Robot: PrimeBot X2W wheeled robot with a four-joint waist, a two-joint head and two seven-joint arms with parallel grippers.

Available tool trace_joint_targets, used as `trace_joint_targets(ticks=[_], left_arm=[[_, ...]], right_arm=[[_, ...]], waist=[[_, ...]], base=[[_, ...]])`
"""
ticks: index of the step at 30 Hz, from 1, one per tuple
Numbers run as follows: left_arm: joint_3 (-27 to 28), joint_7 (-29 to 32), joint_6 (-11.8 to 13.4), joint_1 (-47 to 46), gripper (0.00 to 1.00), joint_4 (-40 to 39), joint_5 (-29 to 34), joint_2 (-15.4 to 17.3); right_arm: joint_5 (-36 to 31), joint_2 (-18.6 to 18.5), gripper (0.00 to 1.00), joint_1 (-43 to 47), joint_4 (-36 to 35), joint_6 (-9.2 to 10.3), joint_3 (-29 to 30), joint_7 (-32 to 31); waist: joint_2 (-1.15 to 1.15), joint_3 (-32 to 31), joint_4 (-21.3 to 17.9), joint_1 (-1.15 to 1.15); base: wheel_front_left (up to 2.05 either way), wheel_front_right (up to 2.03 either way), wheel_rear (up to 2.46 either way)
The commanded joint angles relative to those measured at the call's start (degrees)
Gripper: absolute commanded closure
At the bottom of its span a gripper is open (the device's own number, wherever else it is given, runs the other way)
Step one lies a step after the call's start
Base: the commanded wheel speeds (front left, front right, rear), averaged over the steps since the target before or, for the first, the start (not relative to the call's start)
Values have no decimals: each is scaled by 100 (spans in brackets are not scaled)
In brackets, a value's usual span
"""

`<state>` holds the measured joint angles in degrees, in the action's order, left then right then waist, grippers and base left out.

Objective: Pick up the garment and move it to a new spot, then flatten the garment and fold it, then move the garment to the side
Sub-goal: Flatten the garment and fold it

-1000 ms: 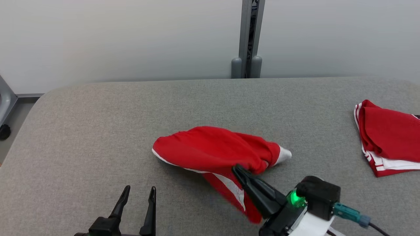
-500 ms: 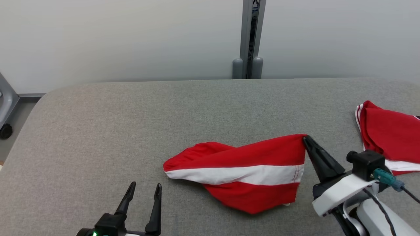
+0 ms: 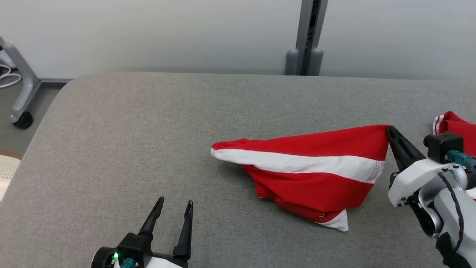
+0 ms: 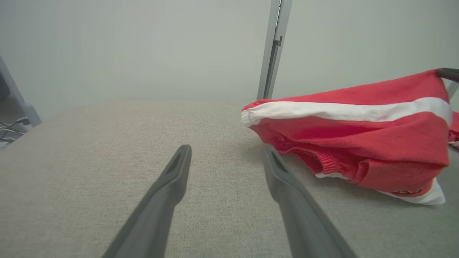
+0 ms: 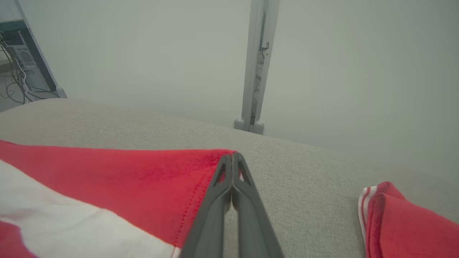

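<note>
Your right gripper [image 3: 389,129], fingers pinched shut on 1 red corner of the garment [image 3: 316,163], holds that corner raised over the right half of the grey padded table [image 3: 130,123]. The rest of the cloth sags to the surface, its white band running leftward and a white tip lying nearest you. Your left gripper [image 3: 175,201] hangs near the front edge, its 2 fingers spread wide with nothing between them, well apart from the cloth. To do this step well, by the look of it, carry the corner low and slow toward open table so the trailing bulk drags out rather than bunching. Then bring the free gripper to the point of the white band that juts left, so 2 corners can be pulled taut for flattening. A pinch this close to the hem could slip, so avoid jerks. Your room lies to the left, where a broad bare stretch of table reaches its rounded edge. The right is tight, with the other red garment [image 3: 452,124] just beside your right wrist. The back edge runs under a grey post [image 3: 306,37] by the wall
</note>
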<state>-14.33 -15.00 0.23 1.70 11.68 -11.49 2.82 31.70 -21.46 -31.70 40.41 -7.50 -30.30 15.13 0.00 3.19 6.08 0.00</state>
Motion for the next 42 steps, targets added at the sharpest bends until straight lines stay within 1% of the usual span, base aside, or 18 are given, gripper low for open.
trace_joint_targets(ticks=[1,5,6,9,10,11,12,14,15,19,21,24,29,35,37,42], left_arm=[[-15,-21,-23,-118,0,15,47,19],[-30,-21,-40,-158,0,42,63,19],[-30,-21,-40,-158,0,42,63,19],[-36,-21,-46,-177,0,57,73,18],[-38,-21,-51,-188,0,59,76,18],[-44,-20,-62,-206,0,66,80,19],[-44,-21,-60,-221,0,69,83,18],[-50,-21,-62,-246,0,71,85,18],[-49,-21,-57,-249,0,75,82,19],[-40,-21,-28,-256,0,75,60,19],[-38,-21,-28,-231,0,81,37,20],[-44,-20,-17,-184,0,83,29,19],[7,-20,-1,-130,0,67,42,19],[166,-20,34,-111,0,3,-62,22],[226,-20,83,-66,0,-6,-142,18],[326,-20,191,30,0,-102,-349,20]], right_arm=[[-37,-17,100,-48,207,1,-83,3],[153,51,100,-132,980,1,-489,-23],[153,51,100,-132,980,1,-489,-23],[288,70,100,-264,1450,1,-754,-53],[332,101,89,-299,1566,1,-795,-37],[355,132,64,-325,1659,1,-833,-26],[374,157,0,-351,1721,1,-851,-13],[403,184,0,-437,1738,1,-833,16],[358,175,0,-488,1634,1,-802,14],[39,106,0,-358,1047,1,-527,10],[-166,142,0,-187,670,1,-299,10],[-479,234,0,126,39,1,5,11],[-874,415,0,825,-957,1,335,12],[-1075,670,0,1624,-2147,1,683,12],[-1183,721,0,1904,-2414,1,803,5],[-1322,905,0,2438,-2704,1,1095,5]], waist=[[0,77,85,0],[0,165,167,0],[0,165,167,0],[0,216,165,0],[0,239,148,0],[0,256,130,0],[0,270,105,0],[0,285,46,0],[0,288,11,0],[0,262,-141,0],[0,234,-229,0],[0,180,-365,0],[0,92,-596,0],[0,22,-859,0],[0,-24,-915,0],[0,-170,-976,0]], base=[[0,0,0],[0,0,0],[0,0,0],[0,0,0],[0,0,0],[0,0,0],[0,0,0],[0,0,0],[0,0,0],[0,0,0],[0,0,0],[0,0,0],[0,0,0],[0,0,0],[0,0,0],[0,0,0]])
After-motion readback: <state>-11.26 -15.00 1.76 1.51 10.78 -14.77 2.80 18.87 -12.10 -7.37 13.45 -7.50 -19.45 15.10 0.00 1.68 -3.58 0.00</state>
